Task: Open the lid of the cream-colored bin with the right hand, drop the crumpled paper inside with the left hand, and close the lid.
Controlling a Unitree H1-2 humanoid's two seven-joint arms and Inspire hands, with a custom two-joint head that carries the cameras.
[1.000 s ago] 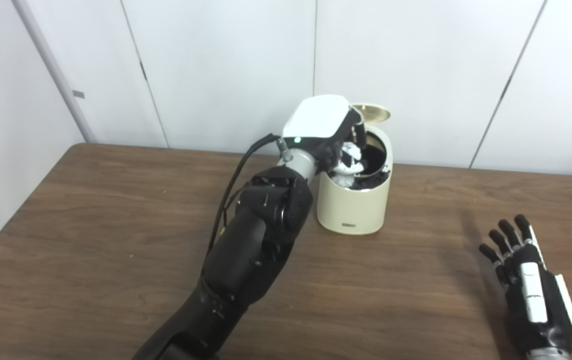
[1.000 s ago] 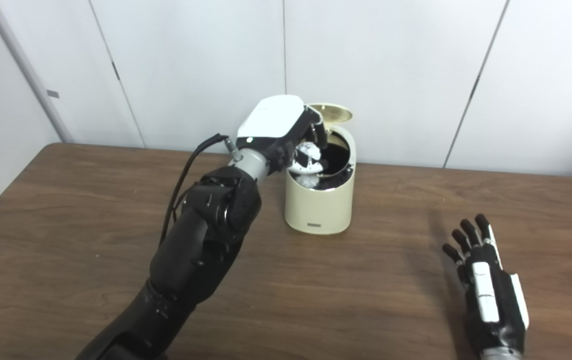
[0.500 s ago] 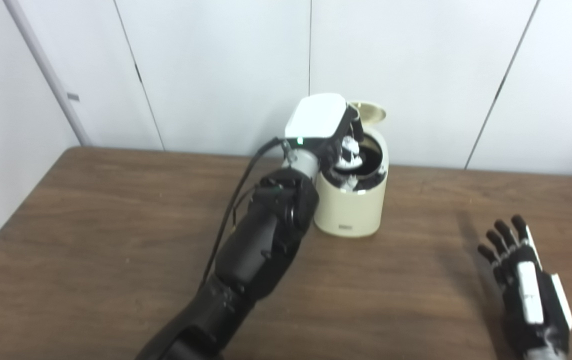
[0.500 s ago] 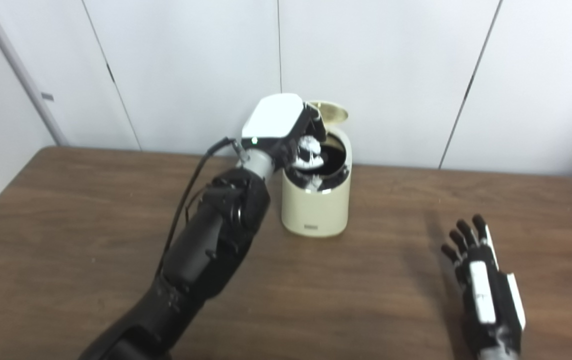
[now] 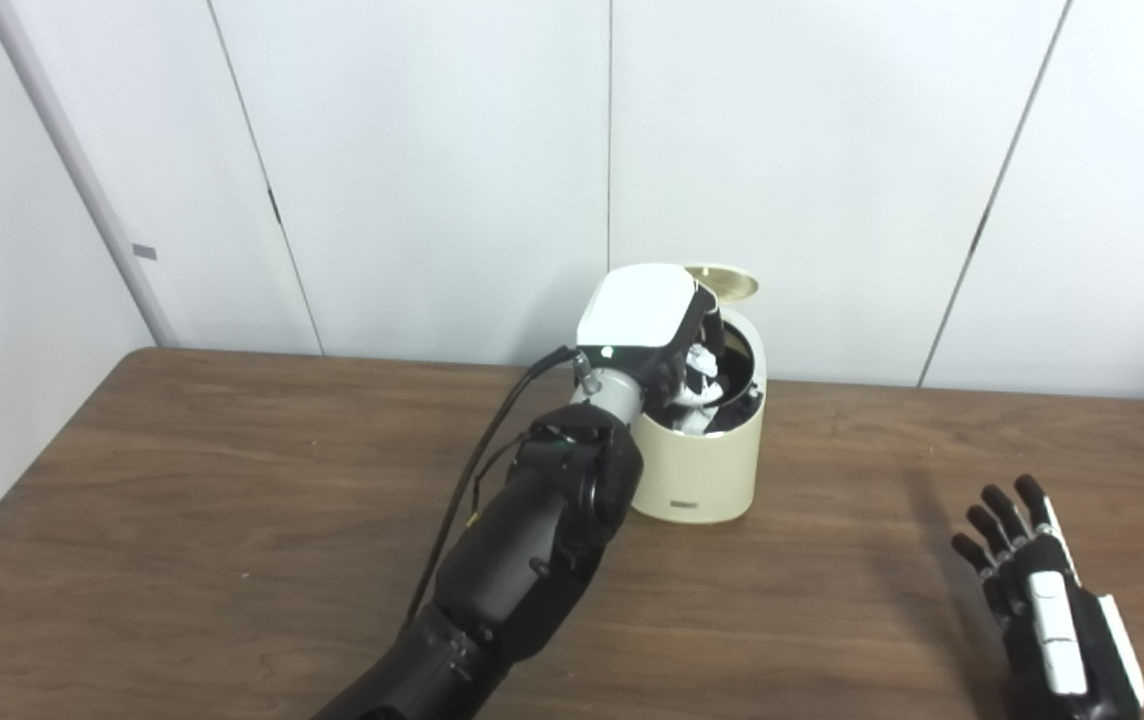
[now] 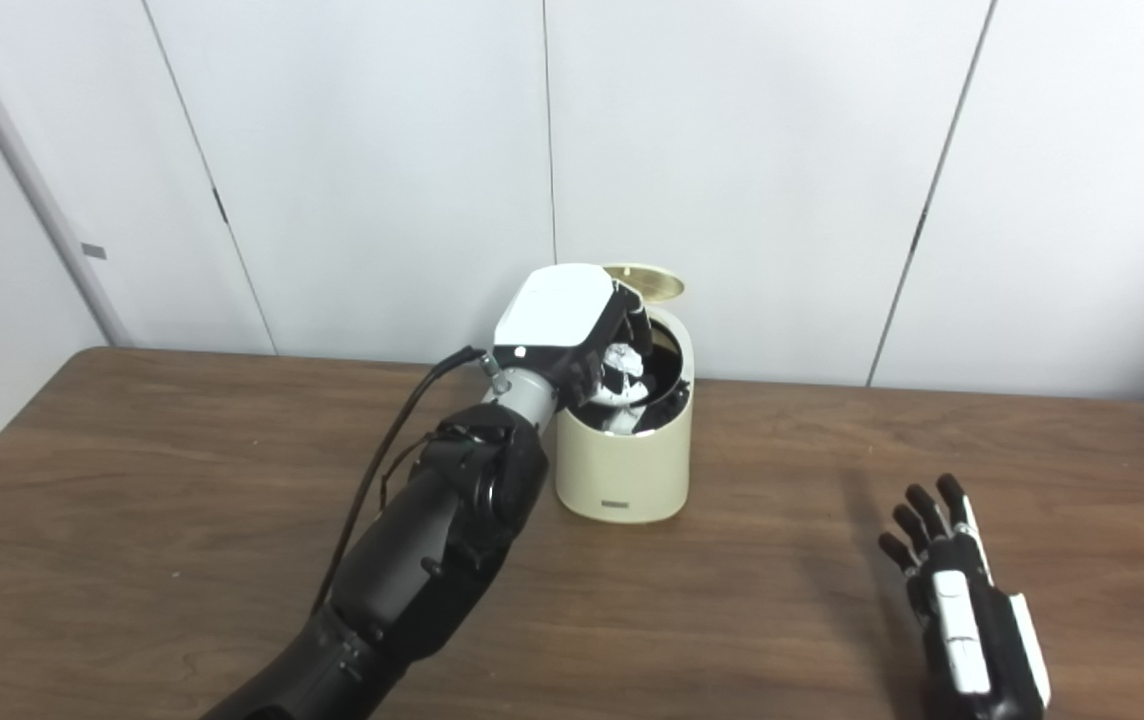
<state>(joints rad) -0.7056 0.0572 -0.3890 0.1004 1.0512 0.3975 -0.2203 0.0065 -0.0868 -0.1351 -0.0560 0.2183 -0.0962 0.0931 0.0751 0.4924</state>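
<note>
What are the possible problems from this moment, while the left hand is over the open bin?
1. The left hand holds the crumpled paper close to the near rim of the cream-colored bin; on release it may catch there or fall outside.
2. The lid stands open just behind the hand, so lifting out might knock it.
3. The right hand is far away for closing.

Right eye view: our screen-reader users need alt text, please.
The left hand holds crumpled paper over the mouth of the cream-colored bin, whose lid stands open. The right hand is held open above the wooden table.
</note>
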